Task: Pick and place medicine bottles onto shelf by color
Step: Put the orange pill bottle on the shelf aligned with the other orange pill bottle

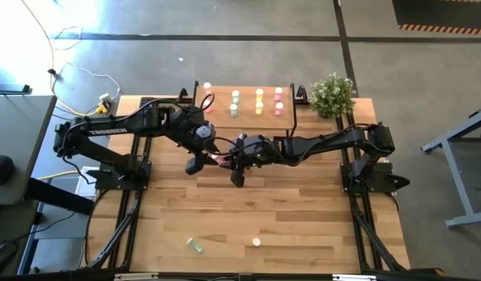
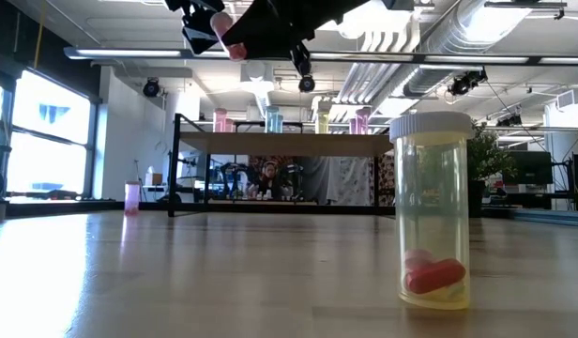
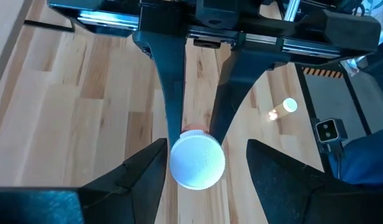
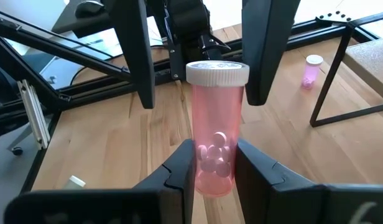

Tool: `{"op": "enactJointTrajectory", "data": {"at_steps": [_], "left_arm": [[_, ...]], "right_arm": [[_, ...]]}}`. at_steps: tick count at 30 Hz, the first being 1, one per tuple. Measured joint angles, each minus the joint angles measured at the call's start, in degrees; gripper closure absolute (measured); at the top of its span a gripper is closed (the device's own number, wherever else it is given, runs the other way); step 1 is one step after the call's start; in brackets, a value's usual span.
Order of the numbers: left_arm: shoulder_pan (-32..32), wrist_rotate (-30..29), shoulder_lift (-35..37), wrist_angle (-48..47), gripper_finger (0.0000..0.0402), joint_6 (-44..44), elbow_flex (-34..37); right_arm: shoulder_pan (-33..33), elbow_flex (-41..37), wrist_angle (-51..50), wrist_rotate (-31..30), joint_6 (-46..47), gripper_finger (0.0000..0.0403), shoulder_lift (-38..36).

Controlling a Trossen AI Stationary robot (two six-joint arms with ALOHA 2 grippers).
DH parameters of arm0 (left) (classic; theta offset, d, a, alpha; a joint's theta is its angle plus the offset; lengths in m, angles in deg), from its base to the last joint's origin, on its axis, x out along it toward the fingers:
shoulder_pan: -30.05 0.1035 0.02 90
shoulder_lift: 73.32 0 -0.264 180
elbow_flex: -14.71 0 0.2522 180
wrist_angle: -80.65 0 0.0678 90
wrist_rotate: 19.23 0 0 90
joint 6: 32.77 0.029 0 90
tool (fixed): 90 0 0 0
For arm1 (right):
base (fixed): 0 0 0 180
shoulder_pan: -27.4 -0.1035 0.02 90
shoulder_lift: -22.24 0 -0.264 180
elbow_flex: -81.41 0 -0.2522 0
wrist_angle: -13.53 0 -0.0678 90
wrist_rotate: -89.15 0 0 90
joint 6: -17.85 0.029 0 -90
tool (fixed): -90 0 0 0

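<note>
My right gripper is shut on a pink medicine bottle with a white cap, held in the air over the middle of the table. My left gripper is open. Its fingers stand on either side of the bottle's cap without touching it, as the right wrist view also shows. The shelf stands at the far edge on thin black legs. Several bottles stand on its top in pink, green and yellow groups. Three more bottles are on the table: a green one lying down, one near the front edge, and a pink one by a shelf leg. My right gripper pinches the pink bottle's body near its bottom end between its two fingers. The bottle sticks out beyond the fingertips, its cap end toward my left gripper. It is lifted clear of the table, and pale pills show inside it.
A potted green plant stands at the far right corner beside the shelf. In the low view a yellowish bottle with red pills stands close to the camera. Bare wood lies between the arms and the near edge.
</note>
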Motion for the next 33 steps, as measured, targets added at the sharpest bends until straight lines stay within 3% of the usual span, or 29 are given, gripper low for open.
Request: {"op": "enactJointTrajectory", "data": {"at_steps": [10, 23, 33], "left_arm": [[0.0, -0.3, 0.0, 0.0, 0.0195, -0.2, 0.0], [0.0, -0.5, 0.0, 0.0, 0.0279, 0.2, 0.0], [0.0, -0.5, 0.0, 0.0, 0.0287, 0.9, 0.0]], "right_arm": [[0.0, 0.0, 0.7, 0.3, 1.4, 0.0329, 0.0], [0.0, 0.0, 0.8, 0.4, 2.4, 0.0329, 0.0], [0.0, 0.0, 0.8, 0.4, 2.4, 0.0329, 0.0]]}}
